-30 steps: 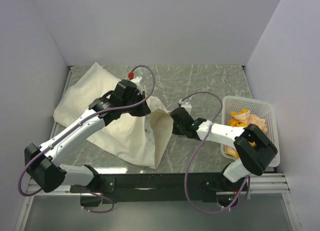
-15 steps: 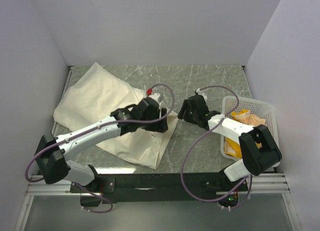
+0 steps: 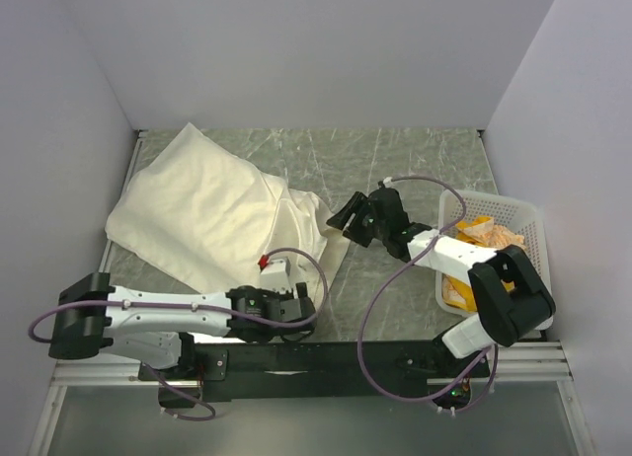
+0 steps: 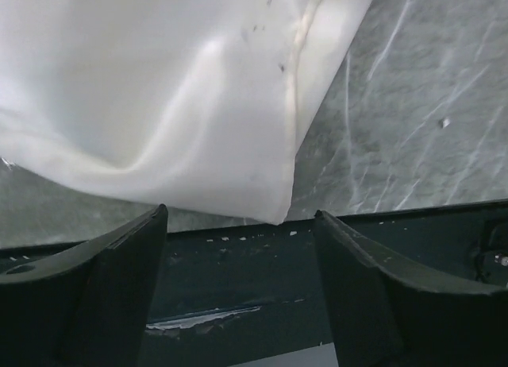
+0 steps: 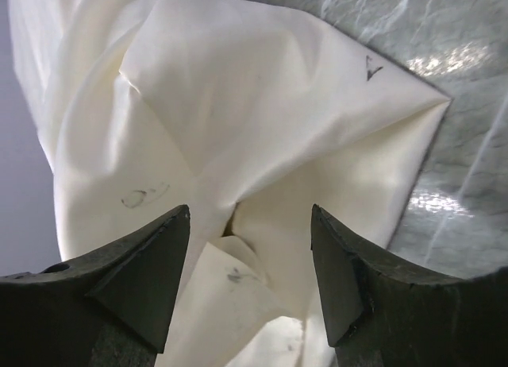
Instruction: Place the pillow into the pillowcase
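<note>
The cream pillowcase (image 3: 197, 204) lies on the left half of the table, puffed up at its far left end and limp and wrinkled at its near right end (image 3: 306, 239). The pillow is hidden; none of its print shows plainly. My left gripper (image 3: 301, 308) is low over the black front rail, open and empty, with a pillowcase corner (image 4: 262, 200) just ahead of its fingertips. In the left wrist view the left gripper (image 4: 240, 214) holds nothing. My right gripper (image 3: 341, 217) hovers at the pillowcase's right edge, open. In the right wrist view the right gripper (image 5: 250, 210) has folded cloth (image 5: 262, 121) below it, ungripped.
A white basket (image 3: 494, 207) with orange and yellow items stands at the table's right edge, beside the right arm. Grey walls close in the table on three sides. A black rail (image 4: 238, 287) runs along the near edge.
Both grippers have opened and let go of the pillowcase's open end. The left arm has drawn back to the near edge. The right gripper rose and shifted slightly toward the far side.
</note>
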